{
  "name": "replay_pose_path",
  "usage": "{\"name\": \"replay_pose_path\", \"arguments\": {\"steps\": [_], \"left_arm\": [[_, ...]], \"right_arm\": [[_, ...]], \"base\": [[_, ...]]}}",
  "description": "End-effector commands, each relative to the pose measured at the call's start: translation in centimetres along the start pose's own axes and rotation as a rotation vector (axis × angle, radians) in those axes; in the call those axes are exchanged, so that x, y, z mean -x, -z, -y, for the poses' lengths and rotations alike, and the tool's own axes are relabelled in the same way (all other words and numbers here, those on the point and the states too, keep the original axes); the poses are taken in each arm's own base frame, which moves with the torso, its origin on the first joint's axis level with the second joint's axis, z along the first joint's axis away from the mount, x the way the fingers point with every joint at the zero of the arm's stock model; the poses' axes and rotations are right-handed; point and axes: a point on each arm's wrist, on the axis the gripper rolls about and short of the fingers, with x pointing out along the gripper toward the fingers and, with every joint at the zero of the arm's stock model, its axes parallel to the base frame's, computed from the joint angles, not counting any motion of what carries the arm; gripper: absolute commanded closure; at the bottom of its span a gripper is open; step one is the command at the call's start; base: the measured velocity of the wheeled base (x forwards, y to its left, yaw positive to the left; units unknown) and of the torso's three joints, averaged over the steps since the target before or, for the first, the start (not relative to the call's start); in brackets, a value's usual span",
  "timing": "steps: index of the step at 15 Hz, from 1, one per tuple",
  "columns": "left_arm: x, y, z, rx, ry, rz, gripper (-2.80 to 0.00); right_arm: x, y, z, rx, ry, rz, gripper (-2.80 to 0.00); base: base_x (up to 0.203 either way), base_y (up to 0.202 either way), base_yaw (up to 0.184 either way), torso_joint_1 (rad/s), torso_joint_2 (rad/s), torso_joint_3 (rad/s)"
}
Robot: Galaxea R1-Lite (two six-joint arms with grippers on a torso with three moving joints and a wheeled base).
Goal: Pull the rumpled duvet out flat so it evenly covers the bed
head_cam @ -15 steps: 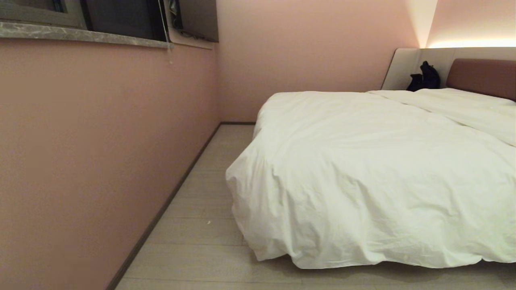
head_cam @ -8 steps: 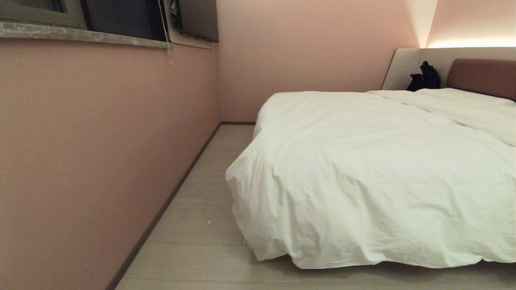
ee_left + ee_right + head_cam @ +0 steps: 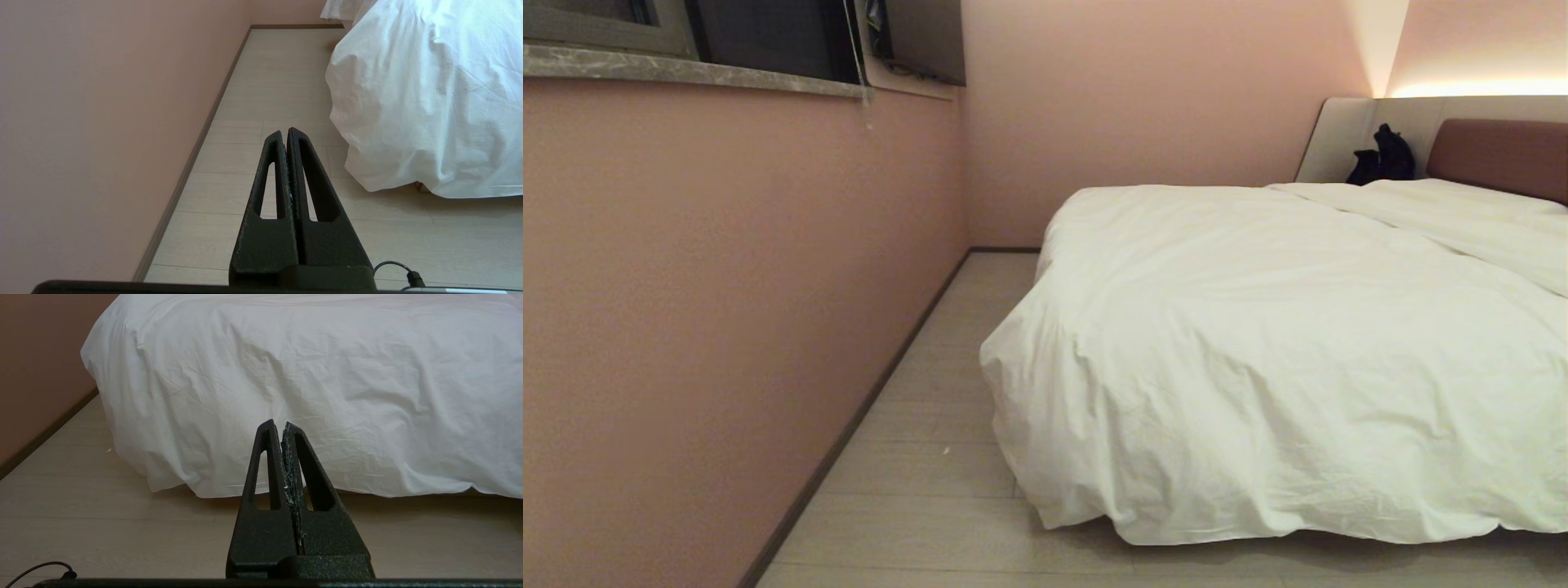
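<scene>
thick white puffy duvet (image 3: 1282,343) draped over the low double bed (image 3: 1494,151), its softly creased edge hanging over the near corner almost to the pale plank floor (image 3: 931,457). nothing has shifted over the last second: the view, the duvet and both arms are unchanged, so by this reading the pulling has not begun. left gripper (image 3: 284,132) pressed together, empty, over the floor beside the pink wall (image 3: 727,310); right gripper (image 3: 278,425) likewise pressed together, facing the hanging edge, apart from it.
</scene>
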Motion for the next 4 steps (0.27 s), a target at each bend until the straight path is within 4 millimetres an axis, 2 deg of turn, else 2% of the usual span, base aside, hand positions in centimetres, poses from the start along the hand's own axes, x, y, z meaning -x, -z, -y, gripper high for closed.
{"name": "replay_pose_path", "arguments": {"steps": [1,4], "left_arm": [[-0.01,0.0,0.0,0.0,0.001,-0.001,0.0],[-0.01,0.0,0.0,0.0,-0.001,-0.001,0.0]], "right_arm": [[0.0,0.0,0.0,0.001,-0.001,0.0,0.0],[0.0,0.0,0.0,-0.001,-0.001,0.0,0.0]], "base": [[0.0,0.0,0.0,0.0,0.0,0.0],[0.0,0.0,0.0,0.0,0.0,0.0]]}}
